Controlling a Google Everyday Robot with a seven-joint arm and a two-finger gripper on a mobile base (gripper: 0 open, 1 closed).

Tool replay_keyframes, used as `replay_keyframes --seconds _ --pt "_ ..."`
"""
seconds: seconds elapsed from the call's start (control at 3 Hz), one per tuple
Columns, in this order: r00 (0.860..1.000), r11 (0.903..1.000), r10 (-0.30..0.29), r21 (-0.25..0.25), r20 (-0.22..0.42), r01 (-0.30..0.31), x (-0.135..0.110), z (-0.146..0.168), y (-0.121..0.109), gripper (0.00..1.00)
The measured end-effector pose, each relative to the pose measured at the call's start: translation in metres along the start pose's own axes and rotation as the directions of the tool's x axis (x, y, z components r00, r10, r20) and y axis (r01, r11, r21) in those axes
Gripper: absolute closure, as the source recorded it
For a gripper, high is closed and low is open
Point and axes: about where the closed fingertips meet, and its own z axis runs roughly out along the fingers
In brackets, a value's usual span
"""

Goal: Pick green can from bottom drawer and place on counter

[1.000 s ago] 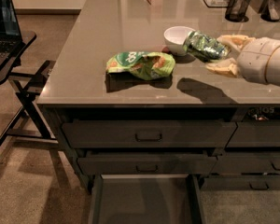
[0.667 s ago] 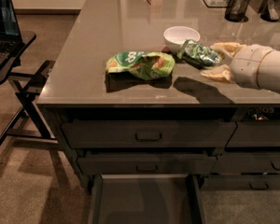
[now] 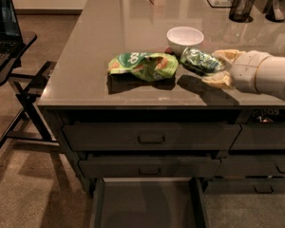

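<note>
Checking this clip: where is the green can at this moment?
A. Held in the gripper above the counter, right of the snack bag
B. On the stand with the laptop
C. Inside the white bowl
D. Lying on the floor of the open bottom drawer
A: the green can sits between the fingers of the gripper over the counter, just right of the snack bag and in front of the white bowl; the bottom drawer shows only bare floor.

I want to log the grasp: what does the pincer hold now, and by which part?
The pincer, above the counter, holds the green can by the end farther from the white bowl.
</note>
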Motion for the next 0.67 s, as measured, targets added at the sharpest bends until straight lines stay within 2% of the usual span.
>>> replay_keyframes --seconds 0.33,0.67 --pt "1.000 1.0000 0.000 0.000 0.000 0.000 0.0000 0.0000 0.0000 0.81" --pt "1.000 1.0000 0.000 0.000 0.000 0.000 0.0000 0.0001 0.0000 0.58"
